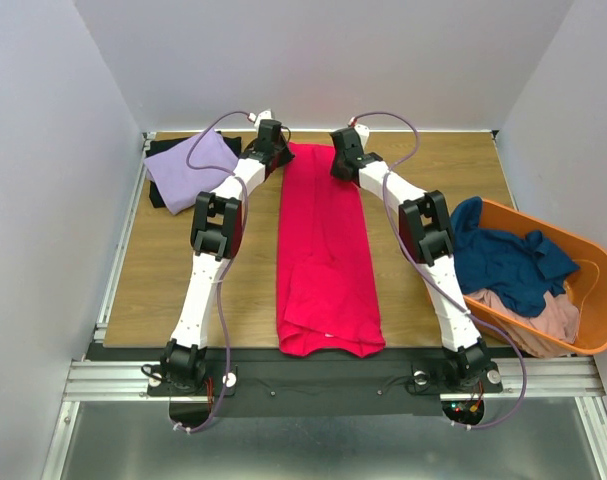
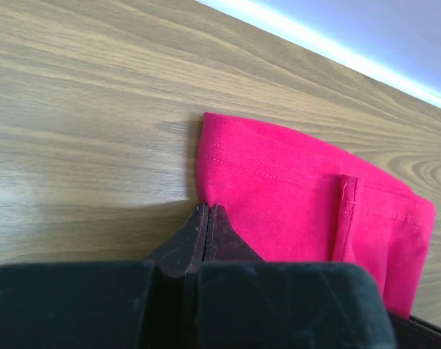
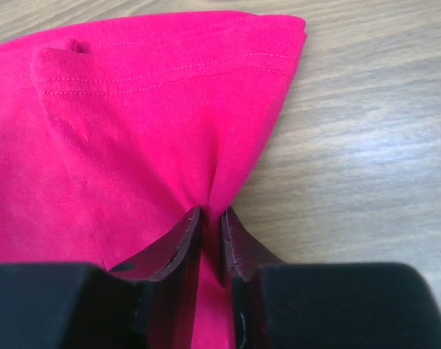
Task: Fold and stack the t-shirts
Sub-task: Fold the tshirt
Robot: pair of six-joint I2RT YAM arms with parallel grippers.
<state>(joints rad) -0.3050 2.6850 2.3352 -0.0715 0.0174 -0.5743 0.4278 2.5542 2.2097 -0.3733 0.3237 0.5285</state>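
The crimson-pink t-shirt (image 1: 323,250) lies as a long narrow strip down the middle of the table, folded lengthwise. My left gripper (image 1: 280,150) is at its far left corner. In the left wrist view the gripper (image 2: 207,207) is shut, with the jaws pressed together at the shirt's (image 2: 293,196) hemmed edge. My right gripper (image 1: 341,160) is at the far right corner. In the right wrist view it (image 3: 211,214) is closing on a bunched pinch of the shirt (image 3: 133,131). A folded lavender t-shirt (image 1: 191,165) lies on a black one (image 1: 159,195) at the far left.
An orange tub (image 1: 595,262) stands at the right table edge, holding a navy blue shirt (image 1: 503,260) and a dusty pink one (image 1: 543,320). The wooden table (image 1: 163,280) is walled on the left, back and right.
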